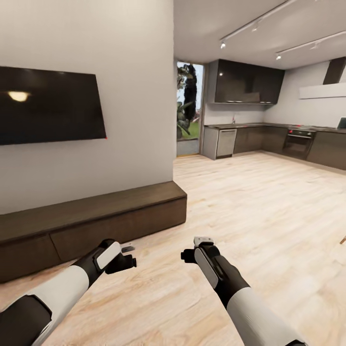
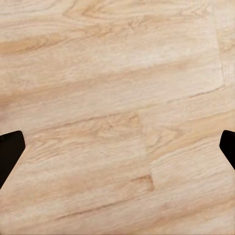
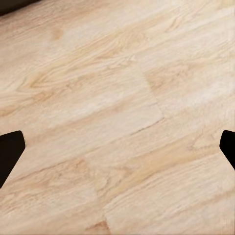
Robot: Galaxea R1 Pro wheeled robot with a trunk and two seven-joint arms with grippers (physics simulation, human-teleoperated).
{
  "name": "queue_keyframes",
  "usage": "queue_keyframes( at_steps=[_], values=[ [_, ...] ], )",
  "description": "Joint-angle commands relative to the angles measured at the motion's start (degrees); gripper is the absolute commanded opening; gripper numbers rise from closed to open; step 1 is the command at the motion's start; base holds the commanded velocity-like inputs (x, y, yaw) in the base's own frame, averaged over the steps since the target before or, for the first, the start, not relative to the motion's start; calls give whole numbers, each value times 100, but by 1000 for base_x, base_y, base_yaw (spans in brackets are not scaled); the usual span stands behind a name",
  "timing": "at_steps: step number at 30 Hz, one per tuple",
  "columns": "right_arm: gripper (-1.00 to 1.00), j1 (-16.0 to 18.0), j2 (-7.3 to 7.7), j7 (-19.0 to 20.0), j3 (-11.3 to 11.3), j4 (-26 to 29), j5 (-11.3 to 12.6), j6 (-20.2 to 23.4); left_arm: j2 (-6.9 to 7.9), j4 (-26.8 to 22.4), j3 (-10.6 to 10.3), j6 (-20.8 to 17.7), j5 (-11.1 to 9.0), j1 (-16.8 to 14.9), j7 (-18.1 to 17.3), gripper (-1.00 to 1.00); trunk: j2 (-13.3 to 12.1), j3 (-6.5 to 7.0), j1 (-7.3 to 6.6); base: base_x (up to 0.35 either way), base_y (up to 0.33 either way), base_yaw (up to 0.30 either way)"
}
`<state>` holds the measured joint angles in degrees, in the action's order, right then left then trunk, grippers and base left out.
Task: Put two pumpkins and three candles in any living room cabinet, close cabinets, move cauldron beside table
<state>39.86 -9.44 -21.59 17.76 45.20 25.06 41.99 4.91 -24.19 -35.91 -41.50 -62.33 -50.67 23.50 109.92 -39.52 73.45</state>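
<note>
Jaws on both the left gripper (image 2: 117, 147) and right gripper (image 3: 117, 147) stand spread, carrying nothing over bare floor (image 1: 250, 211). At near left the cabinet (image 1: 91, 221) sits shut. Best turn the base to find pumpkins before reaching.

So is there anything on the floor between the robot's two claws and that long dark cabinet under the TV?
Nothing visible. Bare wooden floor lies between the left gripper, the right gripper and the cabinet, whose fronts look shut. Both grippers are open and empty, hanging above the planks.
</note>
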Motion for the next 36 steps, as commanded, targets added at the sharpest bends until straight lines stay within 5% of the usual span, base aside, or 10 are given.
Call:
queue_keyframes(
  at_steps=[1,24,36],
  values=[
    [100,4,3,-56,17,7,61,11,7,-14,-39,-7,-60,-5,50,100,3,-6,-1,4,-83,290],
    [100,4,3,-56,17,7,61,10,1,-12,-39,-7,-60,-5,50,100,3,-6,-1,9,-8,288],
    [100,4,9,-24,68,7,61,18,1,-15,-39,-3,-60,-5,48,100,3,-6,-1,162,60,58]
  ],
)
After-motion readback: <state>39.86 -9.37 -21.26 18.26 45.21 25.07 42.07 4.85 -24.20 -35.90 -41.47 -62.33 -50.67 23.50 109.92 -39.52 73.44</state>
